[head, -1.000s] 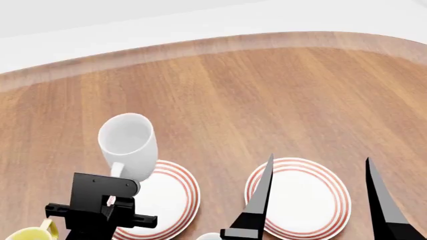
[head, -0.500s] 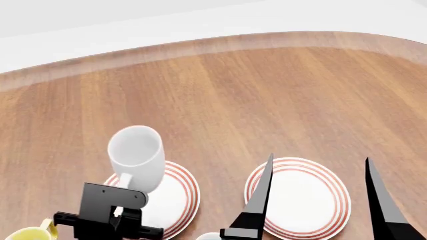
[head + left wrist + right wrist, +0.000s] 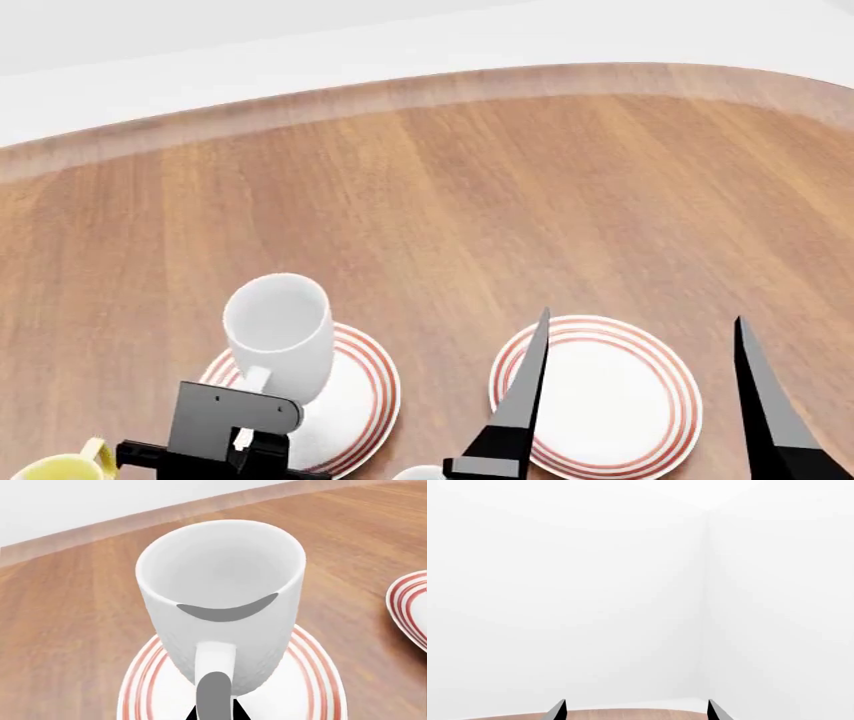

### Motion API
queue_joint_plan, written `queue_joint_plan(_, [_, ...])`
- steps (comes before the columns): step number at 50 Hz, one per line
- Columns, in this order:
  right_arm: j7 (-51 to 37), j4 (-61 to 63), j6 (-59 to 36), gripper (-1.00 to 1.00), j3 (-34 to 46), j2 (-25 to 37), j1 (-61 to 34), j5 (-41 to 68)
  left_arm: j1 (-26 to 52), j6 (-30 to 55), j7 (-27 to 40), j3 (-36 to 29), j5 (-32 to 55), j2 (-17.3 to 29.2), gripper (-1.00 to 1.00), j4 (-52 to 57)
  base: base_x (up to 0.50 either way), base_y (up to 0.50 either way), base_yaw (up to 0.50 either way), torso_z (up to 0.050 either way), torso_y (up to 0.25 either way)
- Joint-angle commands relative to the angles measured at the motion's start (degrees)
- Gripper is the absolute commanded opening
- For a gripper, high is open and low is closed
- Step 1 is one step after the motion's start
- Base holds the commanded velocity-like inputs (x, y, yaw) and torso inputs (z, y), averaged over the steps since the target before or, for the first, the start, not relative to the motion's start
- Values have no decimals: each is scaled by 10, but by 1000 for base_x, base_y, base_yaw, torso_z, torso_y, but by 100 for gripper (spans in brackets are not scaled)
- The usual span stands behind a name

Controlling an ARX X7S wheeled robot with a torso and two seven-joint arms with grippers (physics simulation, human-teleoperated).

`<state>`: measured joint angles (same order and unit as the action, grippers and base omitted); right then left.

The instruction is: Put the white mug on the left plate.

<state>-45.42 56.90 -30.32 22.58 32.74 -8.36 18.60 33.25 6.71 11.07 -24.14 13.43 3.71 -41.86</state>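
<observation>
Wooden table (image 3: 534,180) carries the plate (image 3: 360,395); left claw (image 3: 215,700) grips the mug (image 3: 280,335) by its handle over the plate's middle, so releasing should leave it on the plate; right claw (image 3: 641,400) spread empty

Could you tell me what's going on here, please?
The left gripper holds the white mug by its handle, upright and over the left plate, the one with red rings. Whether the mug's base already rests on the plate cannot be told. The right gripper is open and idle above the other plate, holding nothing. A yellow mug shows at the table's near edge.
</observation>
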Motion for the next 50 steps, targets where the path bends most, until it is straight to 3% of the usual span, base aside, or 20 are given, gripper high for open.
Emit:
queue_joint_plan(1, [-2, -3, 2, 100, 3, 1, -2, 2, 18, -37, -9, -2, 9, -11, -100, -67, 0, 0, 0, 0, 0])
queue_joint_plan(50, [-10, -10, 15, 100, 7, 9, -2, 7, 71, -139, -11, -70, 66, -34, -100, -249, 0, 0, 0, 0, 0])
